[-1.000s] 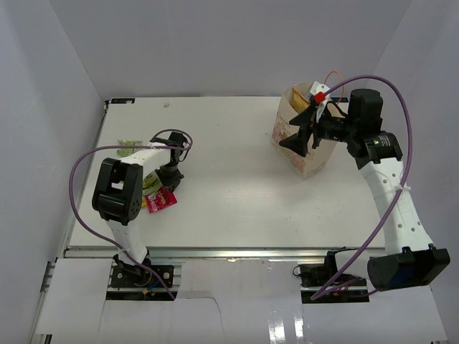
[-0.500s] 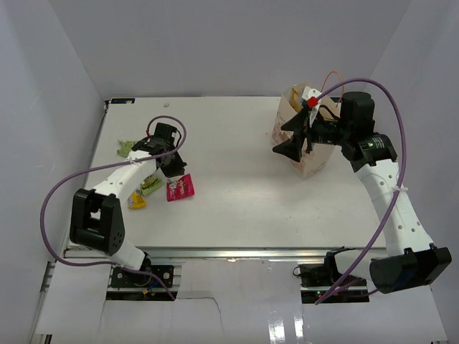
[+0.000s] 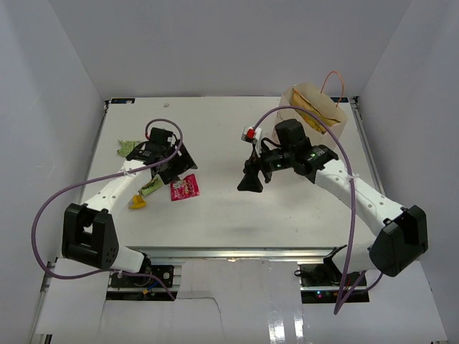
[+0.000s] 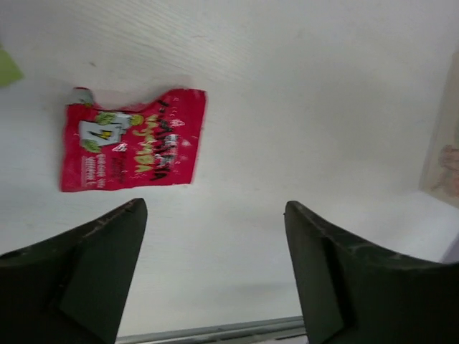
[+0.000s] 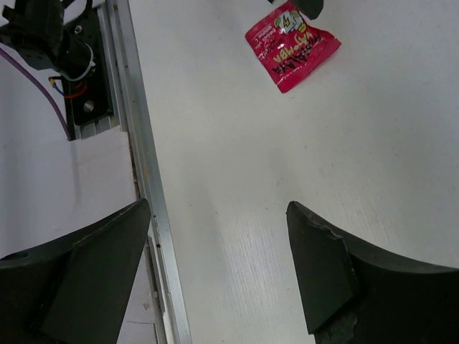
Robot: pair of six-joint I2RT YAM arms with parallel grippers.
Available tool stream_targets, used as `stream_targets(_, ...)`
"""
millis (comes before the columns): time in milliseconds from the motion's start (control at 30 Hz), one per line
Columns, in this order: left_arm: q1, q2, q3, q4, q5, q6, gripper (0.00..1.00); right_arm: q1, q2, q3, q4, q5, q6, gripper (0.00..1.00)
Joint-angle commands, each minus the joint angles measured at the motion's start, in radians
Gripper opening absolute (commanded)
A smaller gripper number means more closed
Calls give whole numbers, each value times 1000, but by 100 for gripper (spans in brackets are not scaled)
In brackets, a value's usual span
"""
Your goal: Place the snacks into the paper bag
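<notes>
A pink snack packet (image 3: 184, 188) lies flat on the white table, free of both grippers. My left gripper (image 3: 179, 166) hovers just behind it, open and empty; in the left wrist view the packet (image 4: 133, 140) sits beyond the left finger (image 4: 107, 251). A green packet (image 3: 150, 186), a yellow one (image 3: 136, 203) and another green one (image 3: 128, 148) lie to its left. The paper bag (image 3: 319, 109) stands at the back right with an orange handle. My right gripper (image 3: 251, 172) is over the table's middle, open and empty, and its wrist view shows the pink packet (image 5: 290, 46) ahead.
The table's metal front rail (image 5: 143, 179) runs under the right gripper's left finger. The left arm's base (image 5: 50, 36) shows beyond it. White walls close in the table on three sides. A purple cable (image 3: 54, 208) loops off each arm.
The left gripper carried the pink packet a little right, then opened and let it go on the table. The right arm swung from the paper bag down to the table's middle.
</notes>
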Motion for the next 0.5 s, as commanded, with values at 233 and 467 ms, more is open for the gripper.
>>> stream_targets(233, 132, -117, -215, 88, -91, 112, 98, 73, 95, 45, 63, 98, 22, 85)
stream_targets(467, 209, -25, -217, 199, 87, 316, 89, 73, 92, 17, 47, 103, -12, 85)
